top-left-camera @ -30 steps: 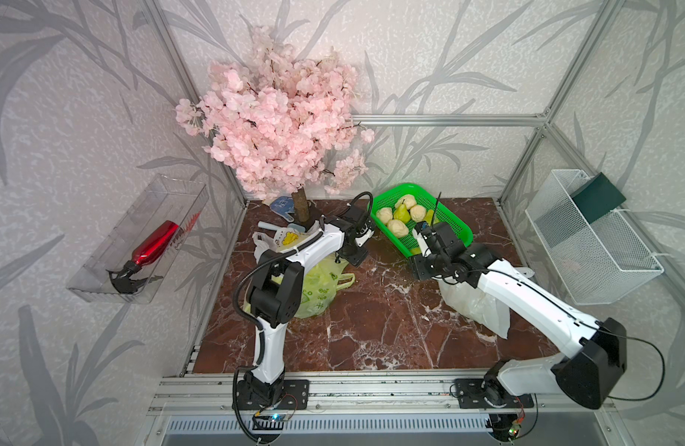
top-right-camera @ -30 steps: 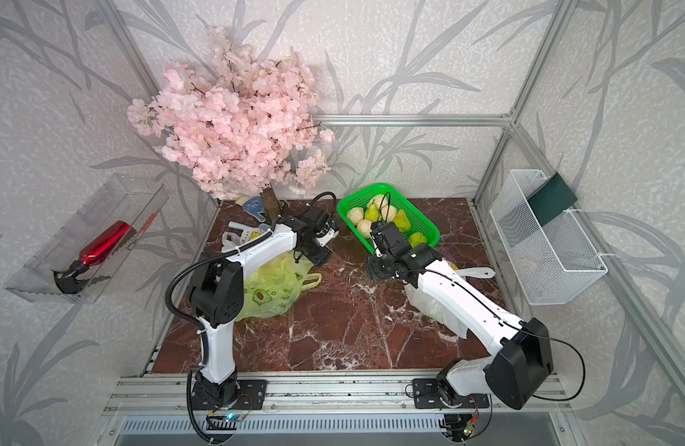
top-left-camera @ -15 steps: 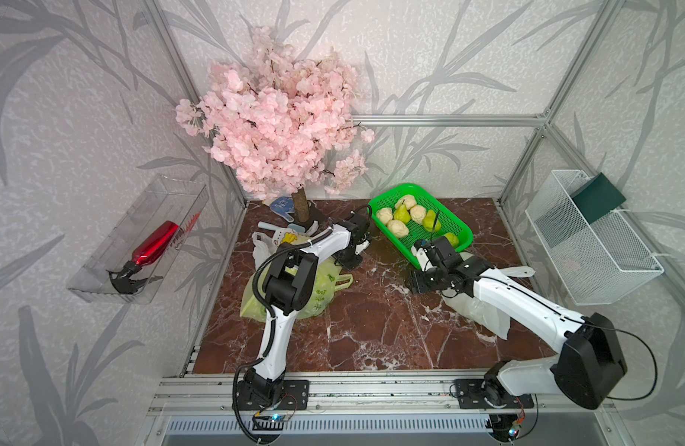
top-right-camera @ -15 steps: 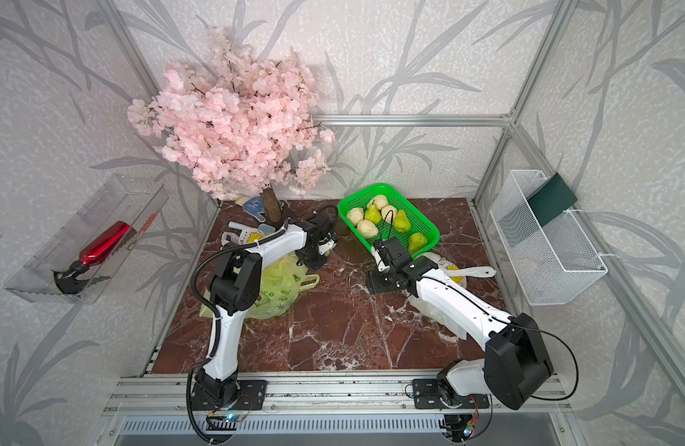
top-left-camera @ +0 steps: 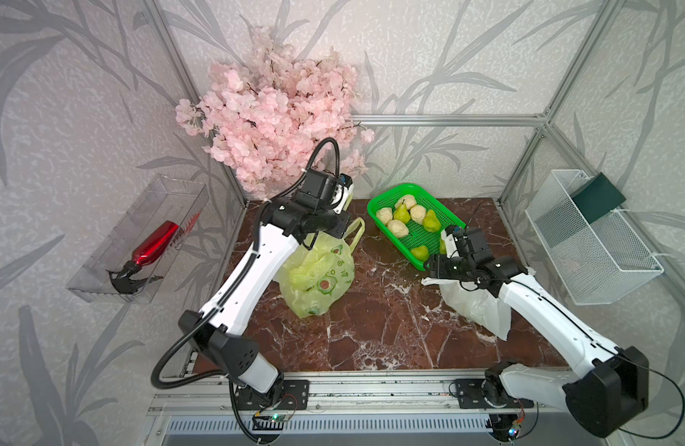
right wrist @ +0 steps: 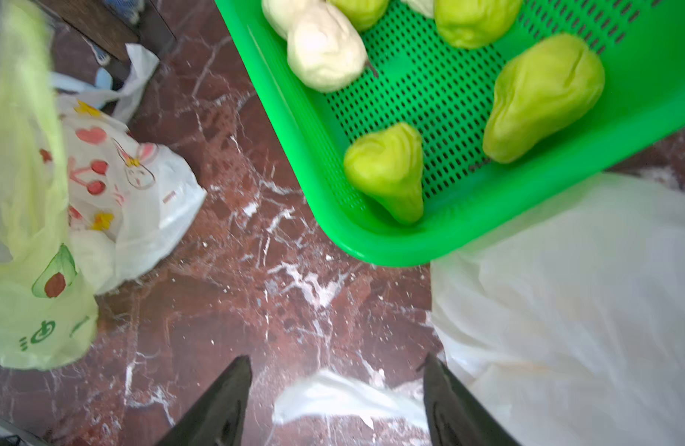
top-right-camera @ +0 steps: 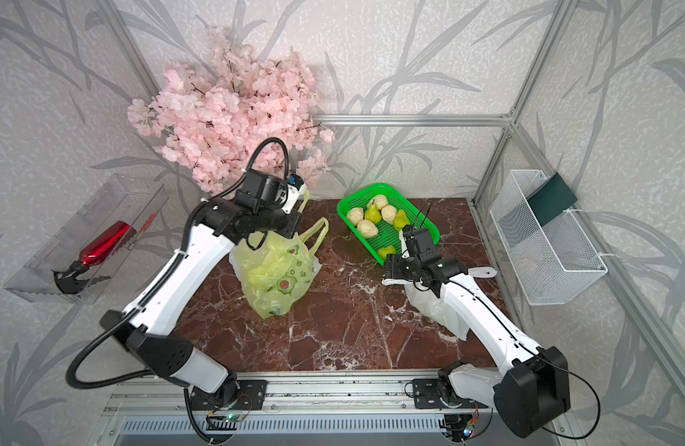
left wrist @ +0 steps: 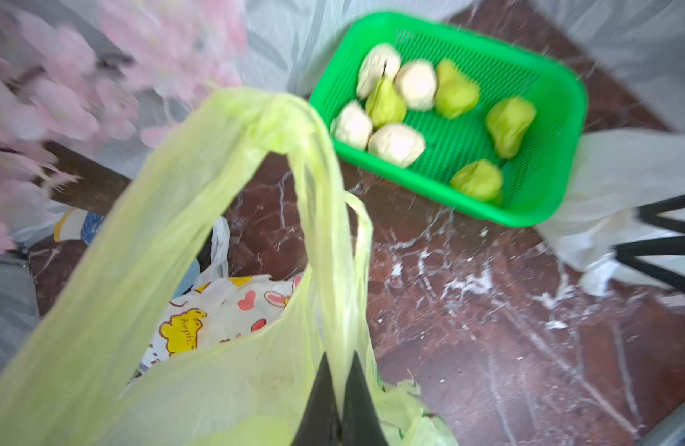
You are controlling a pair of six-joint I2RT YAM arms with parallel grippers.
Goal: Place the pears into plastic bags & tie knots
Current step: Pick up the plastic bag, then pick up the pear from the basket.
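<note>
**A:** So, caught anything in the left end effector (left wrist: 339, 361)?

**B:** Yes. Pressed together on one handle strap (left wrist: 325, 270) of the yellow-green bag (top-left-camera: 317, 278), and held that strap taut, up above the bag's mouth.

**A:** Stood where on the table (top-left-camera: 371, 328)?

**B:** Slumped at about nine o'clock from the table's middle in both top views, avocado print outward. Rested just beside a white rabbit-print bag (left wrist: 217, 320), on the side toward eleven o'clock, by the pink blossom tree (top-left-camera: 275, 112).

**A:** And the right end effector (right wrist: 337, 359)?

**B:** Spread wide, well above the marble near three o'clock. Gripped nothing. Straddled a loose white strap (right wrist: 333, 397) lying flat between the fingers.

**A:** Belonged to which bag?

**B:** Seemingly to the plain white bag (top-left-camera: 472, 305), crumpled at four o'clock and partly hidden under the right arm. Met the near corner of the green basket (top-left-camera: 371, 210); touching or tucked under, could not tell.

**A:** Found the pears (top-left-camera: 401, 213) where?

**B:** Inside that basket, at one o'clock. Lay loose on the mesh floor, several yellow-green, with pale cream ones (top-left-camera: 398, 228) bunched toward the twelve o'clock end. Held one green pear (right wrist: 389, 173) against its near wall, closest to the right end effector.

**A:** Saw any inside the yellow-green bag?

**B:** Could not tell; too blurred in the left wrist view.
</note>
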